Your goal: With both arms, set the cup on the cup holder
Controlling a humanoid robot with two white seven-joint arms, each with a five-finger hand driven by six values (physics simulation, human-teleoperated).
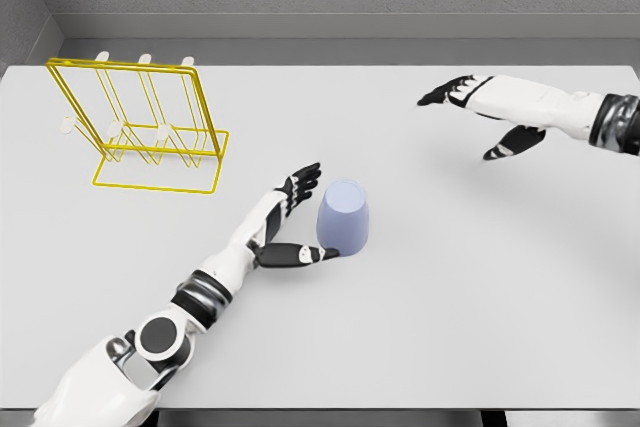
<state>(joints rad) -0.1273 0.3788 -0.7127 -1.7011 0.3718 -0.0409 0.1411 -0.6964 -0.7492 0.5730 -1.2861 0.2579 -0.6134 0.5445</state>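
A pale blue cup [345, 215] stands upside down on the white table, a little right of the middle. My left hand [312, 219] lies just left of it, open, its fingers [303, 183] reaching past the cup's far left side and its thumb [310, 253] touching the cup's base at the near side. The yellow wire cup holder [140, 125] with white-tipped pegs stands at the far left of the table. My right hand [478, 117] hovers open over the far right of the table, well away from the cup.
The table's [480, 287] near edge runs along the bottom of the view. A grey wall rises behind the table's far edge.
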